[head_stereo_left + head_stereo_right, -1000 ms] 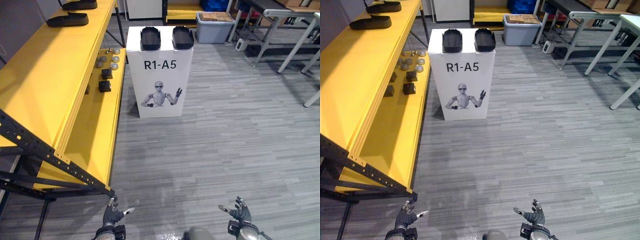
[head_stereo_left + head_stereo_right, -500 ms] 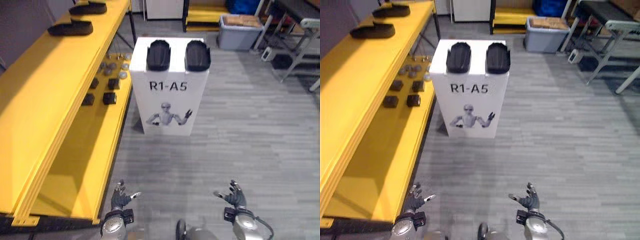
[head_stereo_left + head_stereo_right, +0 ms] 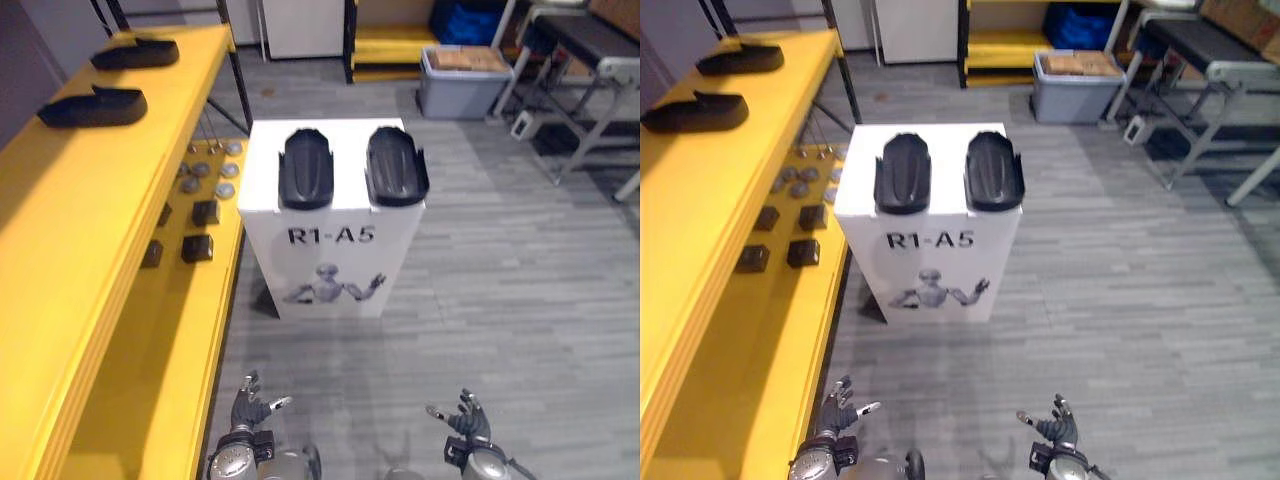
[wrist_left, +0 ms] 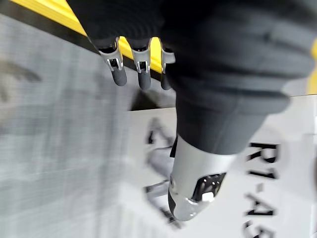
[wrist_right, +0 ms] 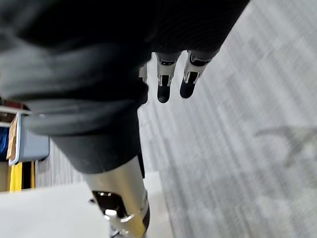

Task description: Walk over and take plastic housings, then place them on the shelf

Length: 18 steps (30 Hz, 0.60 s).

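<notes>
Two black plastic housings (image 3: 306,168) side by side, just apart, on top of white pedestal (image 3: 335,270), ahead at mid-scene. Oblong shallow shells, matte, ridged down the middle; judged light and rigid. Neither picked up yet: walk-up judged the step in hand, with grasp, carry and placement all left. Shelved pair (image 3: 95,106) of similar black shells already on top tier of yellow shelf (image 3: 60,240), far left. Left hand (image 3: 250,408) and right hand (image 3: 466,420) low at near edge, well apart from pedestal; fingers loosely spread, holding nothing.
</notes>
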### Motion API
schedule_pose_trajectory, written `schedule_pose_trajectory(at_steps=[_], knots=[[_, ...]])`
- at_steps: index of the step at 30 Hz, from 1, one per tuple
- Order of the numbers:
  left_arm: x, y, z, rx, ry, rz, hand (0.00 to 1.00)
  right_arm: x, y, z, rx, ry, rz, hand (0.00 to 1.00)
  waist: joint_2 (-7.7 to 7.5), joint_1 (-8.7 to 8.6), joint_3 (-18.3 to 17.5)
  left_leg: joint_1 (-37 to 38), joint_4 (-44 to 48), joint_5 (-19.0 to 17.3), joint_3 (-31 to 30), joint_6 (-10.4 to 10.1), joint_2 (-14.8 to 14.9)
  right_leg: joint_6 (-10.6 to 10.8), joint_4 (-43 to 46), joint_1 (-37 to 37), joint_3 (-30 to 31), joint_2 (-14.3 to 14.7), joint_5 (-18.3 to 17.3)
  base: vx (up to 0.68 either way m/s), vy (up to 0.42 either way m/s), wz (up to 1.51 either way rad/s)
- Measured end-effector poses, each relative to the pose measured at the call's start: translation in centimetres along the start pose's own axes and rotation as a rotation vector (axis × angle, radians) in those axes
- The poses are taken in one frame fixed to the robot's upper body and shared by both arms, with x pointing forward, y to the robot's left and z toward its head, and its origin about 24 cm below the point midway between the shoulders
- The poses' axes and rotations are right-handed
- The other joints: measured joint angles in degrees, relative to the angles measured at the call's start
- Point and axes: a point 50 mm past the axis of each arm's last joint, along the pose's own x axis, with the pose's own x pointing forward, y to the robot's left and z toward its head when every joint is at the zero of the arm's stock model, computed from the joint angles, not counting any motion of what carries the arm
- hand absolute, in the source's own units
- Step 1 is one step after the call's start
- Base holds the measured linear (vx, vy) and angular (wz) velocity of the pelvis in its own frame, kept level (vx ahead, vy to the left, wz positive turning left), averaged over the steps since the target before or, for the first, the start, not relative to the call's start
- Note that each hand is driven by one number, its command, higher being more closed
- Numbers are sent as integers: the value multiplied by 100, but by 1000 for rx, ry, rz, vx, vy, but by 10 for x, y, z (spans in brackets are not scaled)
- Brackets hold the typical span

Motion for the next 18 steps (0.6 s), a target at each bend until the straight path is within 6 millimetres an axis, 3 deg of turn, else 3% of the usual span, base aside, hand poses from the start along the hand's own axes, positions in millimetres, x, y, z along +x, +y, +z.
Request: schedule_pose_trajectory(at_steps=[3,5,6,7,8,9,11,13,15,16,17,18], knots=[[7,-1,11,8,-35,-5,0,0,6,6,16,-26,16,0,-3,-101,-2,474,-303,-121,-319,-72,51,-13,-746,-790,-365,-116,-8,561,-70,59],[9,0,14,7,-44,-2,0,0,4,4,13,-18,13,0,9,-125,0,742,-423,-225,-528,-259,188,-117,-2220,-797,-390,76,114,523,-169,58],[9,5,10,19,-30,11,0,-1,3,-3,7,12,9,0,-64,-119,-73,844,-429,-355,-634,-480,218,-607,-3053,-700,-257,234,863,532,-182,46],[9,4,4,19,2,12,0,1,-2,-5,-8,29,-1,0,96,-86,-151,900,-399,-407,-696,-569,426,-640,-3131,-565,-355,365,822,628,-232,30],[8,5,0,16,19,15,0,3,-3,-2,-13,22,-2,0,140,-78,-192,795,-171,-240,-671,-846,597,-733,-3444,-353,-461,496,777,520,-197,15],[7,4,-3,3,29,21,0,3,-3,-2,-12,20,-2,0,149,-89,-180,735,44,-137,-657,-962,612,-734,-3596,-191,-503,524,776,591,-245,25],[5,-2,-6,-46,39,29,0,0,-7,-6,-12,30,-10,0,119,-80,-127,190,1733,433,-557,-931,804,-764,-4282,665,-625,572,794,428,-169,26],[3,-3,-10,-50,51,26,0,-3,-7,-10,14,35,-13,0,106,-24,-120,-246,2676,176,-245,-991,1128,-768,-4686,1256,-628,612,797,337,-57,-3],[3,-4,-10,-55,50,27,0,-3,-5,-6,44,18,-13,0,107,12,-115,-658,2408,90,-45,-1023,1315,-763,-4909,1510,-582,579,799,282,40,-17],[3,-4,-9,-60,47,29,0,-2,-4,-5,60,13,-14,0,115,11,-109,-854,1818,101,30,-1037,1376,-757,-4966,1583,-573,562,798,237,127,-14],[4,-4,-8,-62,46,29,0,-3,-3,-6,86,17,-22,0,130,10,-114,-965,1000,214,57,-1003,1379,-723,-4974,1644,-572,555,784,227,154,-11],[4,-5,-8,-63,46,28,0,-3,-5,-6,92,18,-29,0,218,9,-153,-978,535,685,44,-980,1369,-615,-4971,1665,-554,595,737,205,199,-11]])
